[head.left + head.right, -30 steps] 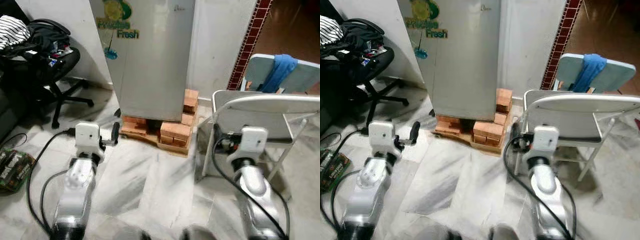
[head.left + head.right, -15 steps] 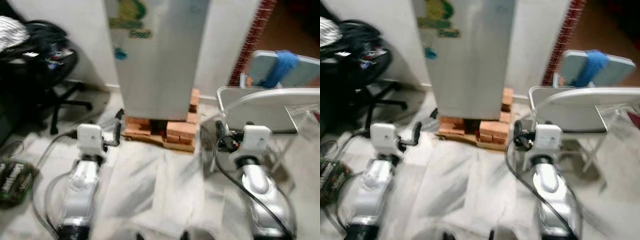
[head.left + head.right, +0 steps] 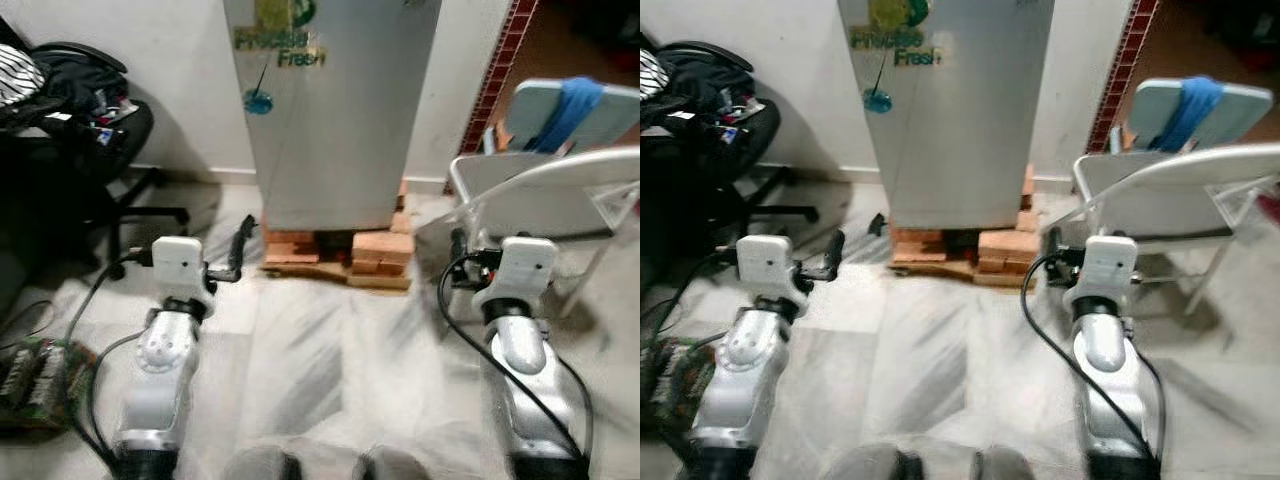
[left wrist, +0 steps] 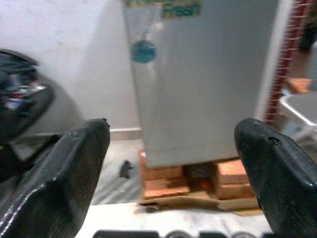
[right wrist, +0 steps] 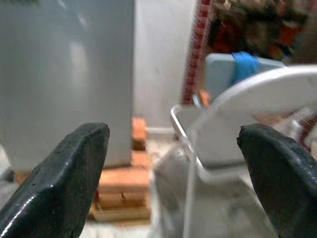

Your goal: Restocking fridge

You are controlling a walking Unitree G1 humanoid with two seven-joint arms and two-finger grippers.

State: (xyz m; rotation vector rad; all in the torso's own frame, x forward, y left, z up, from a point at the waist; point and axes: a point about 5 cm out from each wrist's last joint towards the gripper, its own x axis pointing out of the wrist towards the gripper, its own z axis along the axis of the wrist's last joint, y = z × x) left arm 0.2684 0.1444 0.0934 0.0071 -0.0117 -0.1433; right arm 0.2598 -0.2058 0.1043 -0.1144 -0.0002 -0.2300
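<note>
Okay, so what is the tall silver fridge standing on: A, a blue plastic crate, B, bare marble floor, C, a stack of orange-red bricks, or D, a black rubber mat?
C: the tall silver fridge rests on a stack of orange-red bricks, which lifts it off the pale marble floor.

My feed shows a silver-grey fridge (image 3: 335,110) with a green-lettered sticker (image 3: 280,45), orange-red bricks (image 3: 345,248) beneath, a black office chair (image 3: 90,150) bearing what looks like black-and-white striped cloth (image 3: 20,78), and a blue cloth (image 3: 567,110) over a pale folding chair (image 3: 550,190).
</note>
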